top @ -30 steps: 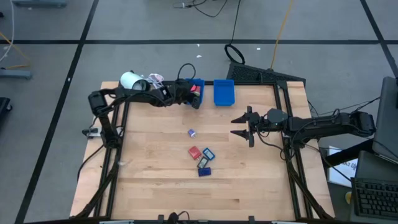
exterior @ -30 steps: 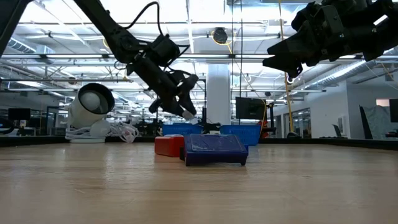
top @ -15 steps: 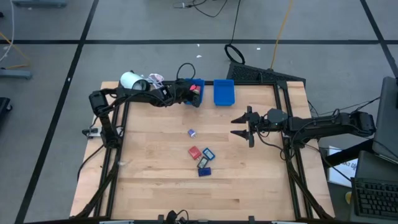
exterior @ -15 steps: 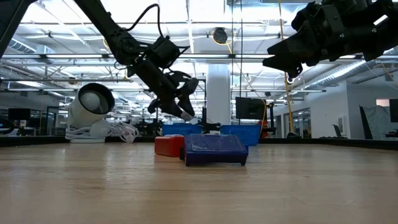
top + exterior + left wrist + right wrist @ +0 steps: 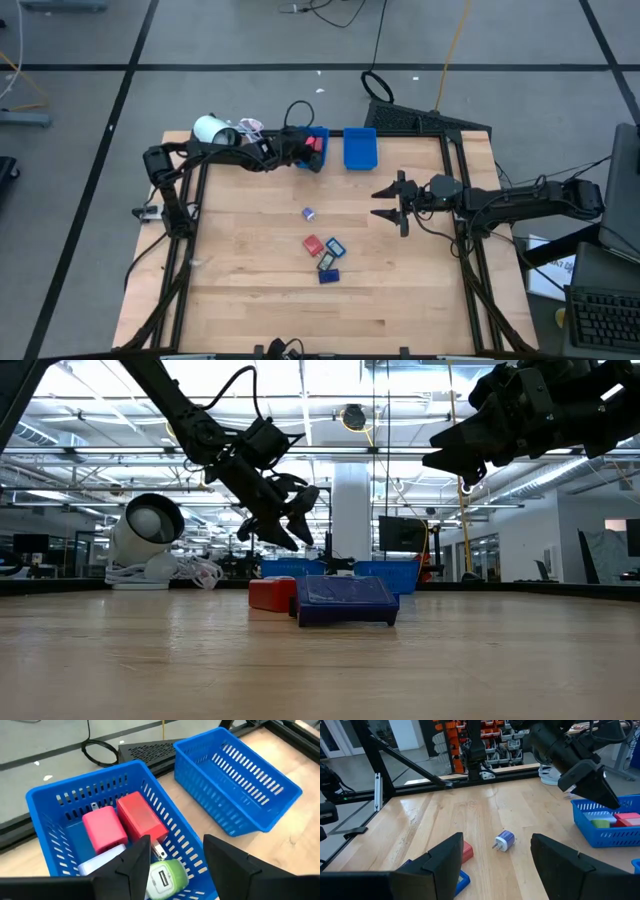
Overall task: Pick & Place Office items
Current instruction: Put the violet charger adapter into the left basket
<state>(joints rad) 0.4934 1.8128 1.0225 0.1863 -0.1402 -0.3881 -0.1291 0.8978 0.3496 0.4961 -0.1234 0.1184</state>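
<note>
Left gripper hangs over the left blue bin, fingers apart, empty. Inside: red block, pink block, green piece, deposit judged done. Beyond the bin, five items await. Right gripper idles apart farther off.

White roll lying at the wooden table's far left corner, white cable bundled beside it. Two blue bins side by side along the far edge. Black cable looped on grey floor behind.
</note>
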